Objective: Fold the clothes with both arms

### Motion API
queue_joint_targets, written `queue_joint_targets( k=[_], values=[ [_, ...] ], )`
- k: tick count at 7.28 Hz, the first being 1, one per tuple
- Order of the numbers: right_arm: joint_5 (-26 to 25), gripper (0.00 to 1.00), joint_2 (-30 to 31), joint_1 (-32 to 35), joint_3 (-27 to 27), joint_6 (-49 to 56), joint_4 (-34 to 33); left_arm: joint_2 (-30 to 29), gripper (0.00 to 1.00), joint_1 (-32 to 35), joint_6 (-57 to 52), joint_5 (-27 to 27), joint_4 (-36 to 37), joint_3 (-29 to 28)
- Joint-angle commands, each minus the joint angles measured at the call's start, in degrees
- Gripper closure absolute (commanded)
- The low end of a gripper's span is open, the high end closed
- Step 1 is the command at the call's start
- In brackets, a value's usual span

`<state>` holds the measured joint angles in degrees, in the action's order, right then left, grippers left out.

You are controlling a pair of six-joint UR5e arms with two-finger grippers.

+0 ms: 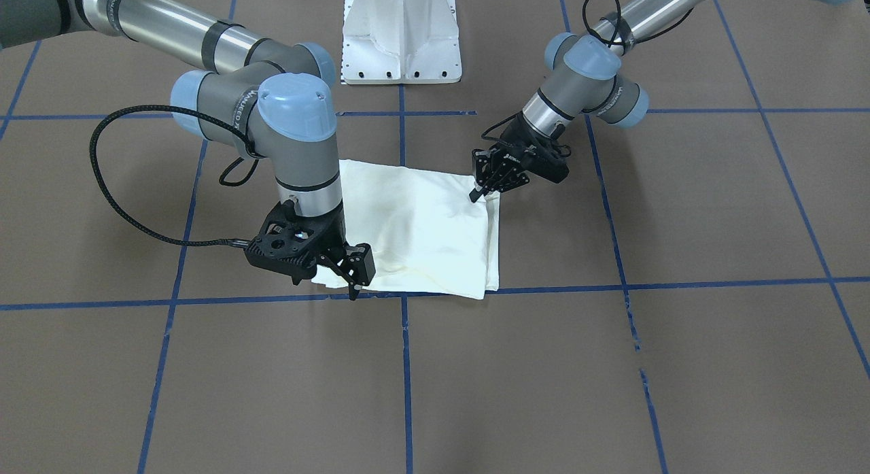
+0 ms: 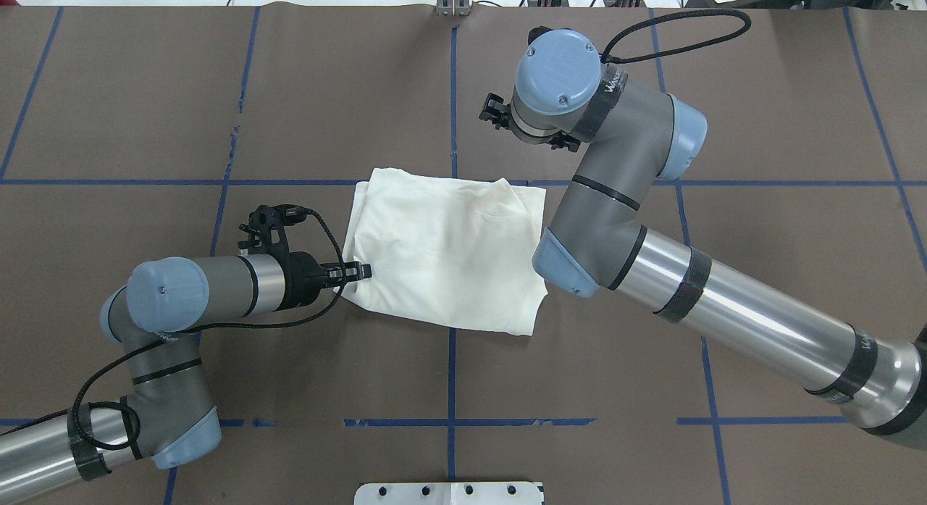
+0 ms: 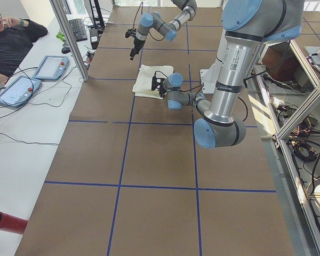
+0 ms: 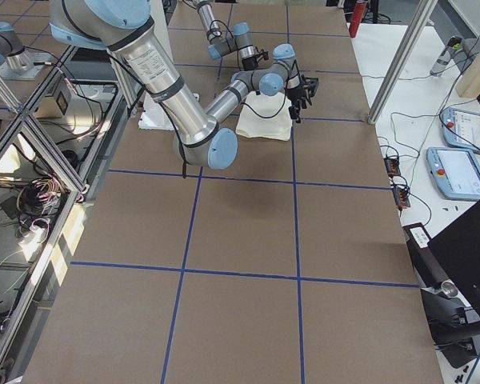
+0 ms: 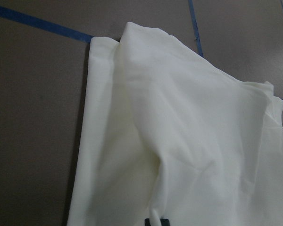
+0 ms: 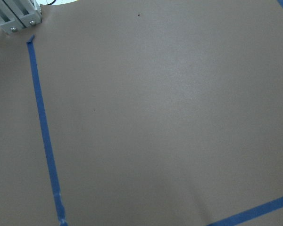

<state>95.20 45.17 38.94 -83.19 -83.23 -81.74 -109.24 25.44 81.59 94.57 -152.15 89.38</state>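
Observation:
The cream shirt (image 1: pixel 421 222) lies folded into a rough rectangle at the table's middle, plain side up, and no print shows. It also shows in the overhead view (image 2: pixel 442 251). My left gripper (image 2: pixel 364 271) lies low at the shirt's corner nearest the left arm and is shut on the cloth there (image 1: pixel 476 194). The left wrist view is filled with the shirt (image 5: pixel 179 132), and one fingertip (image 5: pixel 156 221) shows at the bottom edge. My right gripper (image 1: pixel 353 290) points down, raised over the shirt's far edge, with its fingers wide apart and nothing in them. The right wrist view shows only bare table.
The brown table carries a grid of blue tape lines (image 2: pixel 452 374). The white pedestal base (image 1: pixel 401 39) stands at the robot's side. An operator (image 3: pixel 10 37), tablets (image 3: pixel 21 88) and a metal post (image 3: pixel 69 37) are beyond the table's far edge.

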Motion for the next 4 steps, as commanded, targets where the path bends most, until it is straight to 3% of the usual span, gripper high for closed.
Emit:
queue_joint_targets(
  k=[1,2,3,4],
  values=[
    [0.07,0.00,0.00,0.00,0.05,0.08,0.00,0.61,0.26,0.05,0.14,0.18,-0.34,0.44],
    [0.25,0.00,0.00,0.00,-0.04,0.08,0.09,0.78,0.00,0.14,-0.03,0.96,0.71,3.75],
    [0.34,0.00,0.00,0.00,-0.13,0.08,0.09,1.92,0.00,0.66,0.06,5.06,2.89,7.87],
    [0.43,0.00,-0.08,0.00,-0.22,0.08,0.09,1.84,0.00,0.75,0.93,5.71,5.96,11.22]
  ],
)
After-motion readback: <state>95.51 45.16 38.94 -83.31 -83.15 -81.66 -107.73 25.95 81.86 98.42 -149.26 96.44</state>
